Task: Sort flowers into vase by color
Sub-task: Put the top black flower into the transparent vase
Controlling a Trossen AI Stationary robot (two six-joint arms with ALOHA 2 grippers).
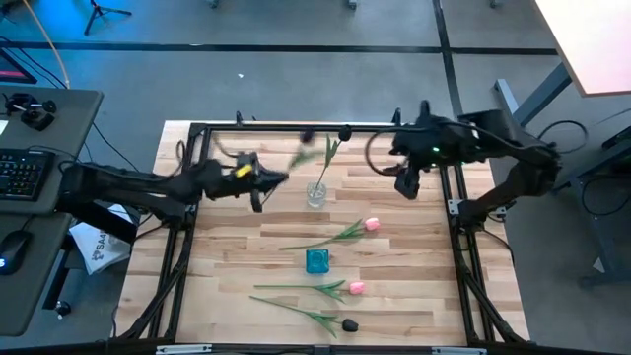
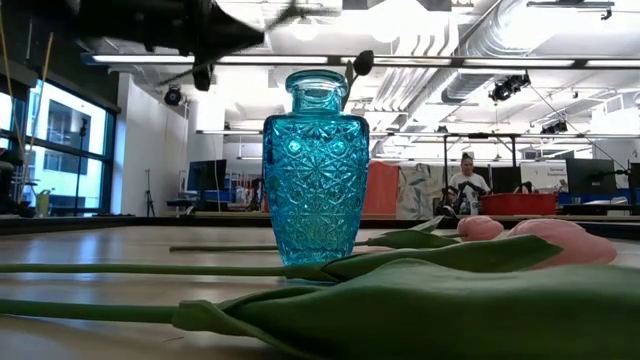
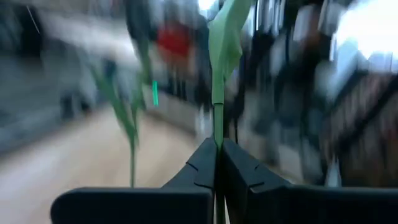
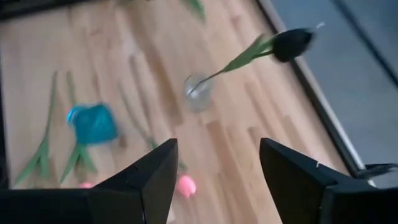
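Note:
My left gripper [image 1: 268,181] is shut on a tulip [image 1: 302,153] that shows blurred, just left of the clear glass vase [image 1: 315,194]. One dark-headed tulip [image 4: 292,43] stands slanted in that glass vase [image 4: 198,93], its stem inside. The blue cut-glass vase [image 1: 316,260] stands nearer the front edge. Two pink tulips [image 1: 370,225] [image 1: 356,287] and a dark tulip [image 1: 349,323] lie flat on the table. My right gripper [image 1: 409,183] hangs open above the table, right of the glass vase. My left gripper pinches the tulip's thin green stem [image 3: 217,127] between its two fingers [image 3: 199,168]. The stem runs out past the fingertips with a leaf above. The flower is lifted clear of the table, beside the glass vase.
A black frame [image 1: 296,126] runs around the wooden table top. The blue vase [image 2: 315,170] stands between the two pink tulips. Leaves and stems [image 2: 400,300] lie across the near half. A desk with keyboard [image 1: 25,173] sits left of the table. A person [image 2: 466,180] stands far behind.

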